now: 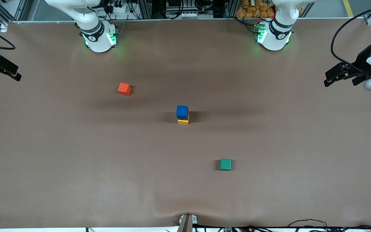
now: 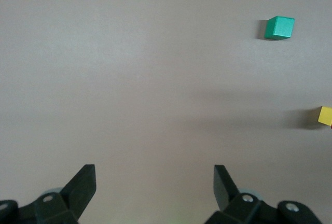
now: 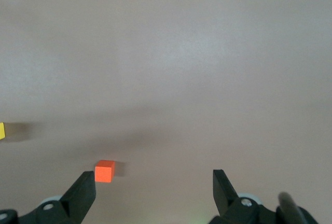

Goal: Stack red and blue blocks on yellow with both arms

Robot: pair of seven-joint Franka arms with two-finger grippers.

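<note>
With blue block (image 1: 182,111) stacked on yellow cube (image 1: 183,121) at mid-table, red barely discernible between them: left gripper (image 1: 341,76) released, empty, raised over its table end; right gripper (image 1: 3,68) likewise spread, empty, over its own end.

A robotics lab: aluminium framing (image 1: 6,13), cables (image 1: 343,35), brown-covered test table (image 1: 76,161).

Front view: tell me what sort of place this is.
Probably a robotics lab bench: two white jointed arms bolted along a brown-covered table, aluminium framing and loose cables at its edges, and small matte cubes as test pieces, like the green cube.
</note>
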